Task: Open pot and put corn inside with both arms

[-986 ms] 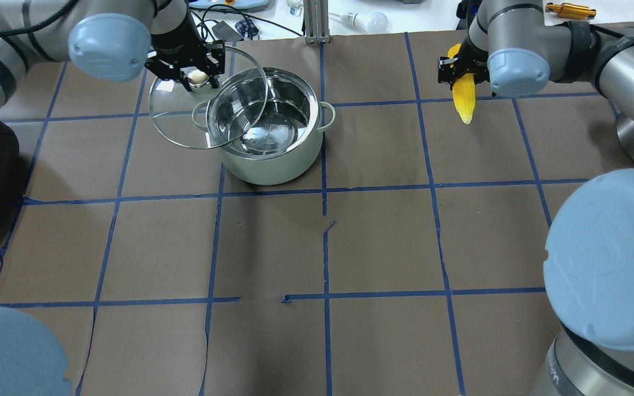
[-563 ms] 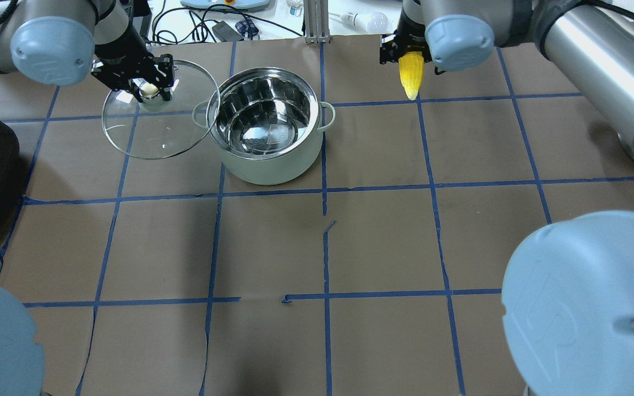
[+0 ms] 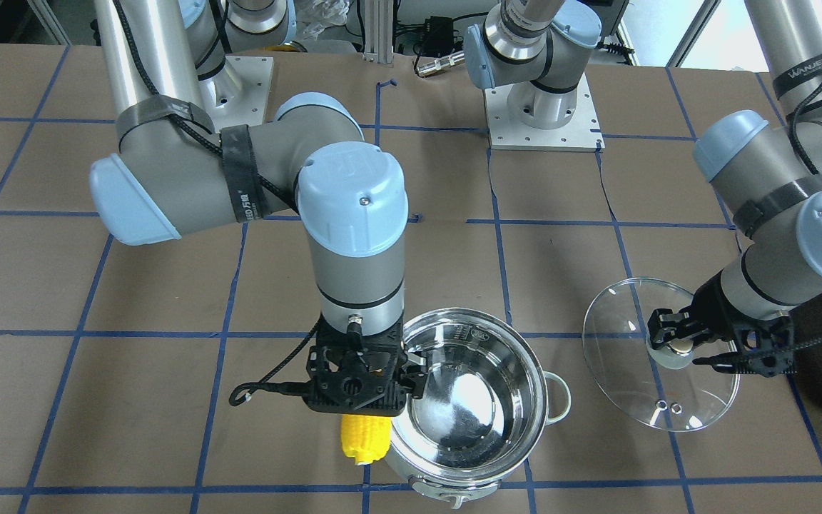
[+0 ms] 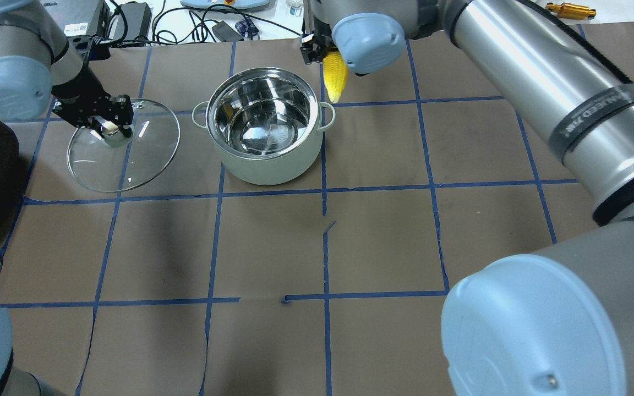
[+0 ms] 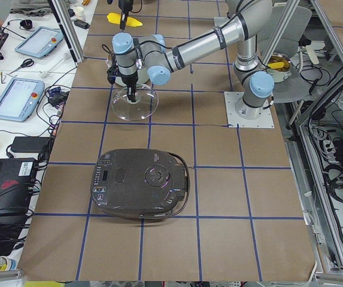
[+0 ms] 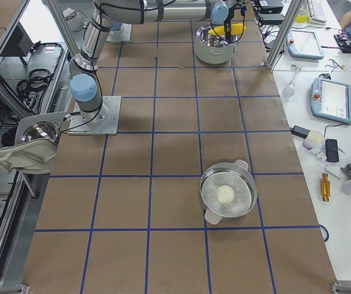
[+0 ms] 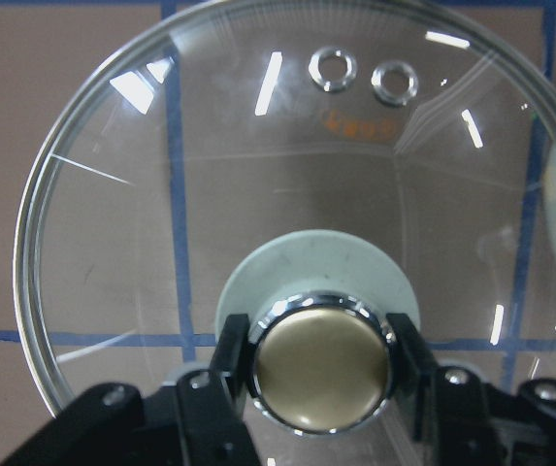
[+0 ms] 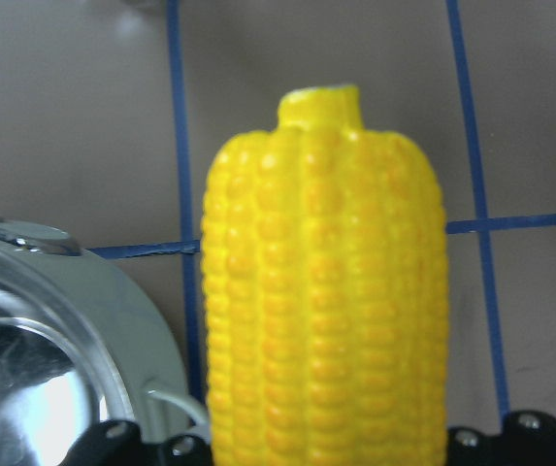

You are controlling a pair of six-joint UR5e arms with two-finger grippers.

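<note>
Both clamped: left gripper on lid knob; right gripper on corn

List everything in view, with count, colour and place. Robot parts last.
Round stainless-steel pot with pale-green wall: one, silver and pale green, open, table's far middle.
Clear glass lid with brass knob: one, transparent, off the pot, on the robot's left of it, gripped by the knob.
Yellow plastic corn cob: one, yellow, gripped, hanging down just outside the pot's right rim.
Black rounded appliance: one, black, table's left end.
Second steel pan: one, silver, table's right end, a white round lump inside.
Brown table cover: one, blue tape grid.
Left hand: one, black, shut on the lid's knob.
Right hand: one, black, shut on the corn.
</note>
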